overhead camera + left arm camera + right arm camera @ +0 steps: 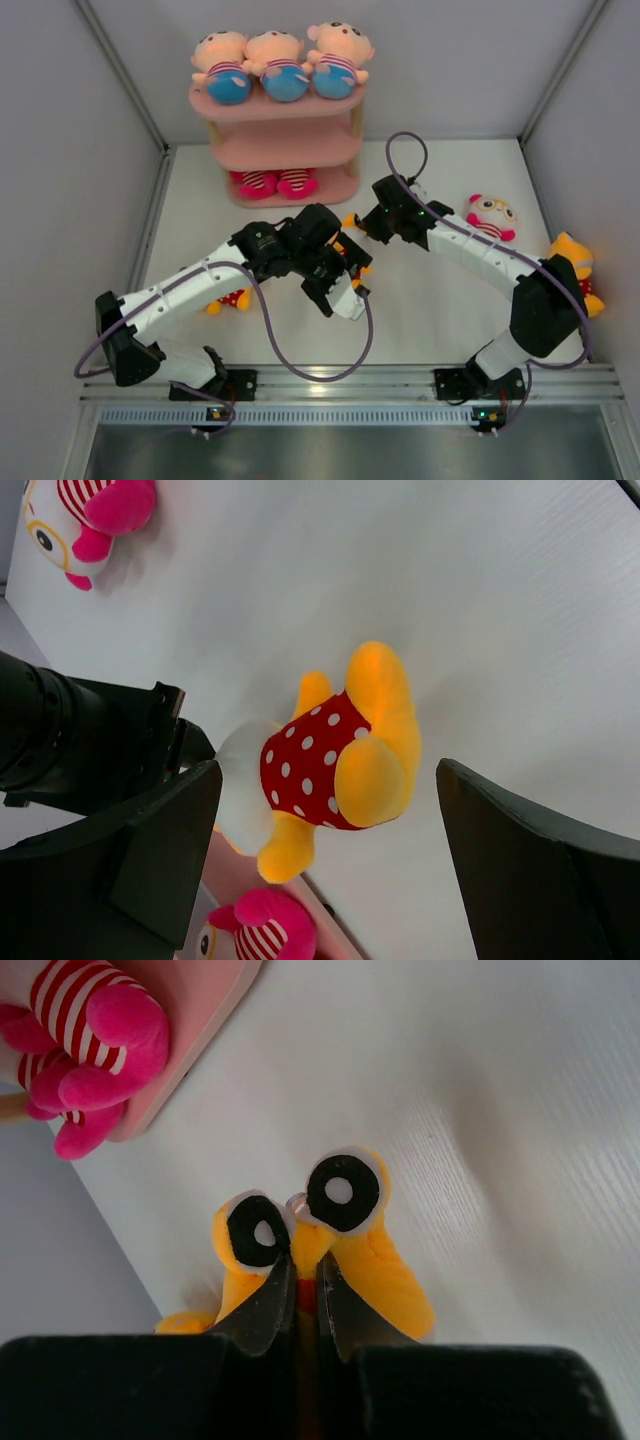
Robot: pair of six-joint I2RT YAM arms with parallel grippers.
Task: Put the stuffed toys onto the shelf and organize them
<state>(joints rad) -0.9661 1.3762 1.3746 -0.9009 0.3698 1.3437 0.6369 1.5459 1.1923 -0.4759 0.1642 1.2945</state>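
The pink shelf [285, 150] stands at the back. Three peach-headed dolls [285, 65] sit in a row on its top board, and two pink-white striped dolls [275, 183] lie on the bottom board. My right gripper [368, 225] is shut on the face of a yellow polka-dot doll [345, 1245] and holds it above the table in front of the shelf. My left gripper [330, 825] is open, its fingers on either side of that doll's red dotted body [320, 760] without touching it.
Another yellow doll [230, 298] lies under my left arm. A pink-white doll [492, 215] lies at the right, and a yellow doll [575, 262] sits by the right wall behind my right arm. The shelf's middle board holds nothing.
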